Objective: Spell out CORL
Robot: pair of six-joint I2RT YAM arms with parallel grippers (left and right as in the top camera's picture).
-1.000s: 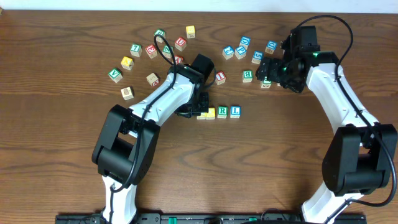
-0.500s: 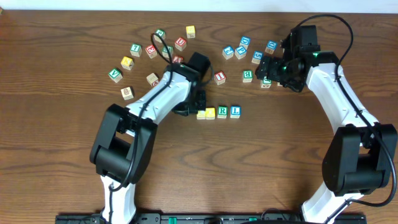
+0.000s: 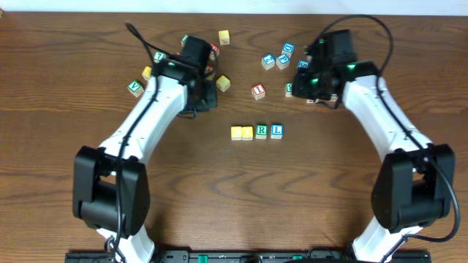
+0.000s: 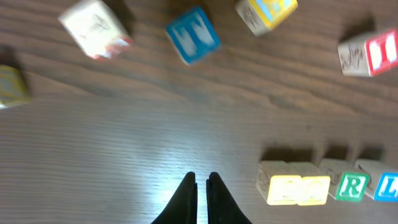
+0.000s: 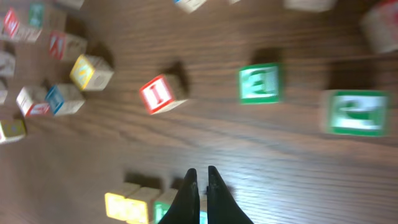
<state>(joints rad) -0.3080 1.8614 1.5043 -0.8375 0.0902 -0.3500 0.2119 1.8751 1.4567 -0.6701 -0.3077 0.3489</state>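
Note:
Four letter cubes stand in a row on the wooden table: two yellow-faced cubes (image 3: 237, 132) (image 3: 248, 132), the green R cube (image 3: 262, 131) and the blue L cube (image 3: 276, 131). In the left wrist view the row shows at lower right, with a yellow cube (image 4: 283, 190), R (image 4: 352, 186) and L (image 4: 388, 186). My left gripper (image 3: 207, 102) (image 4: 201, 180) is shut and empty, up and left of the row. My right gripper (image 3: 301, 82) (image 5: 201, 174) is shut and empty too, up and right of the row. In the right wrist view its fingers partly cover the R cube (image 5: 163, 211) beside a yellow cube (image 5: 118, 205).
Loose letter cubes lie along the back of the table: a red I cube (image 3: 258, 90) (image 5: 158, 94), a tilted yellow cube (image 3: 223, 82), several blue cubes (image 3: 283, 61), a green V cube (image 3: 135, 88) and another yellow cube (image 3: 224, 36). Green cubes (image 5: 259, 84) lie near my right gripper.
My left arm has swung up and to the left, away from the row's yellow end. My right arm has shifted slightly left and its jaws have shut. The row has not moved.

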